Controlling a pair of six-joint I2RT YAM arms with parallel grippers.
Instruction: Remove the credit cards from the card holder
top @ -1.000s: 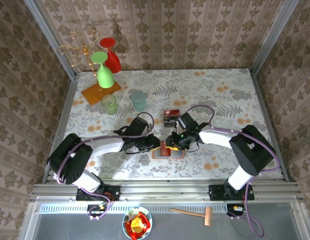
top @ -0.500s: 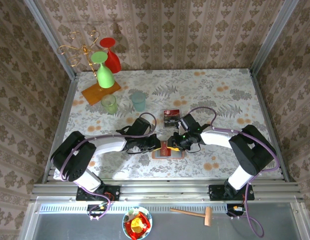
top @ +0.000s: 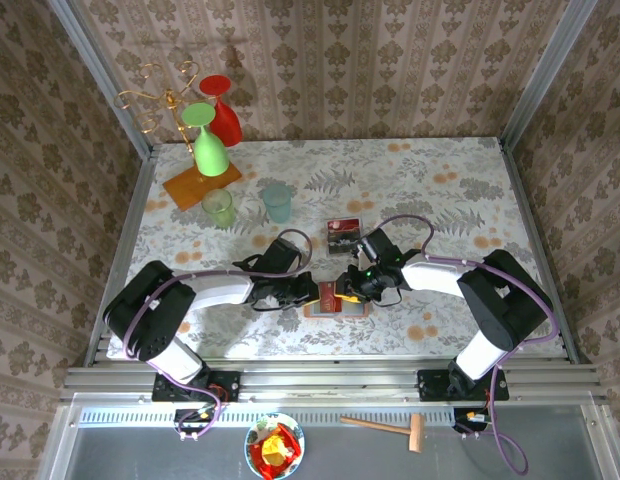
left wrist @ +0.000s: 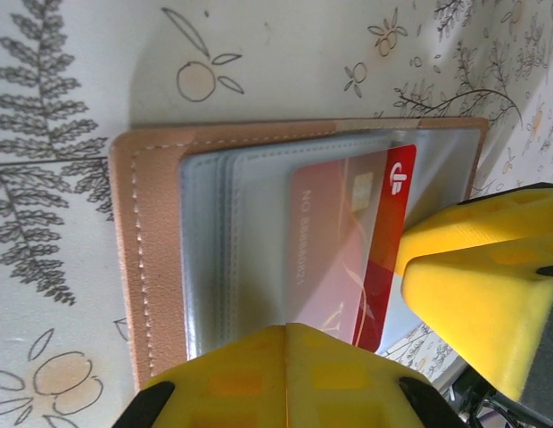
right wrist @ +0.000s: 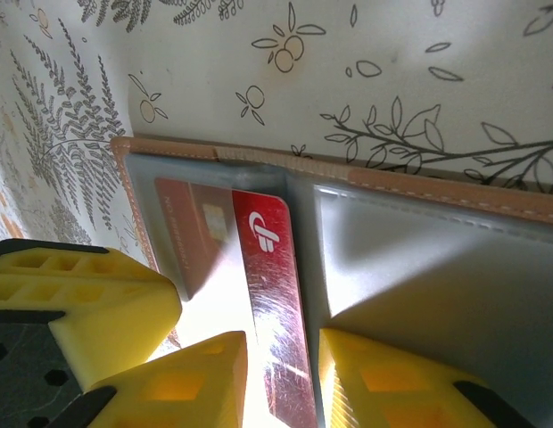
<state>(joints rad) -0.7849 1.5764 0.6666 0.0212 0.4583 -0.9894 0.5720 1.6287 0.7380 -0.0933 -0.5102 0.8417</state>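
Our left pincer (left wrist: pixel 285 361) was clenched on nothing, with the card holder (left wrist: pixel 134 250) just beneath its tips. The red credit card (right wrist: pixel 269 241) lay between the part-spread jaws of our right pincer (right wrist: pixel 281 374), and we could not tell if they pinched it. We judged a slow, flat pull best.

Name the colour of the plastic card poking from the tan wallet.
Red card; clearest in the right wrist view.

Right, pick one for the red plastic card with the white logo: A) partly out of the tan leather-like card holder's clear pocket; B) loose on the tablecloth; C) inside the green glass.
A: the red card is bare at its logo end; the card holder covers the rest.
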